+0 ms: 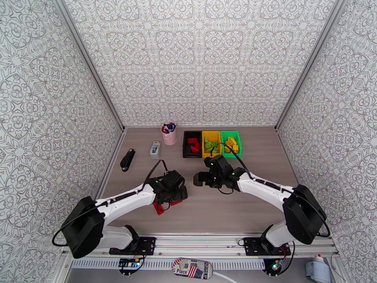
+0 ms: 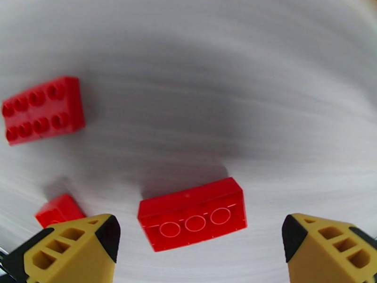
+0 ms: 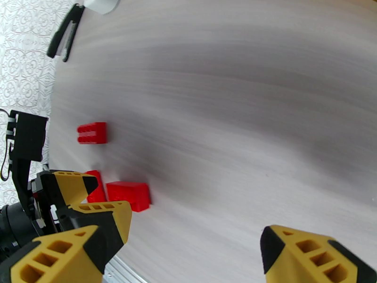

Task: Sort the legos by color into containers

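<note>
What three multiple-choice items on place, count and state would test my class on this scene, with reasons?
1. Where in the row is the black bin? A. left end B. middle C. right end
2. How many loose red bricks lie on the table? A. one B. three C. six
3. The left gripper is: A. shut on a brick B. open over a brick C. gripping a pen
Key: A, yellow bin and green bin stand to its right; B, three show from the left wrist; B, its fingers stand wide apart.

Right end effector (image 3: 186, 247) spread wide, three red legos (image 3: 128, 195) at left on the table (image 3: 245, 114)
</note>
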You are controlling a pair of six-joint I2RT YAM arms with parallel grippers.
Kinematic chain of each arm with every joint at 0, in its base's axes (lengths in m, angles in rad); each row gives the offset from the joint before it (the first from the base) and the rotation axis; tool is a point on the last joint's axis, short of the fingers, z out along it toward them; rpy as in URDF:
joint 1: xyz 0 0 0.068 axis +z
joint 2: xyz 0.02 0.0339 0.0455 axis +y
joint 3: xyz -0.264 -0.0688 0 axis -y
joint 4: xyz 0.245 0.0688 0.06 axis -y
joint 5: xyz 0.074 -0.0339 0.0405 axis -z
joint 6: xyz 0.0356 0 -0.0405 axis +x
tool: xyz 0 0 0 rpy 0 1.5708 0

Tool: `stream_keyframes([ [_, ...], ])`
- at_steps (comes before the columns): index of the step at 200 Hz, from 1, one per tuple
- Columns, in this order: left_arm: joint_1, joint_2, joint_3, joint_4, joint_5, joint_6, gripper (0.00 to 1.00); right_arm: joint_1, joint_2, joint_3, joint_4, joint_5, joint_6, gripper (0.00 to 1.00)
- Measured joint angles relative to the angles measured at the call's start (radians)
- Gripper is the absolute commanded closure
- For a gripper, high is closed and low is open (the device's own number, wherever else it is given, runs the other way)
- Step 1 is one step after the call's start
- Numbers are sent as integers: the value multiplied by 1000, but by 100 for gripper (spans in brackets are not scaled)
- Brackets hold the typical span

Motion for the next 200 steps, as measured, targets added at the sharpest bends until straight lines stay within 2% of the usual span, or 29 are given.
stream_keyframes([
  [61, -4, 77, -1, 22, -1, -21, 5, 0, -24, -21, -6, 22, 0, 8],
  [130, -18, 156, 27, 9, -28, -18, 22, 0, -30, -31, -6, 25, 1, 8],
  [165, -32, 169, 42, -7, -45, -19, 35, 0, -37, -45, -5, 26, 1, 9],
  [200, -45, 168, 47, 9, -32, -17, 37, -2, -52, -65, -5, 26, 1, 11],
])
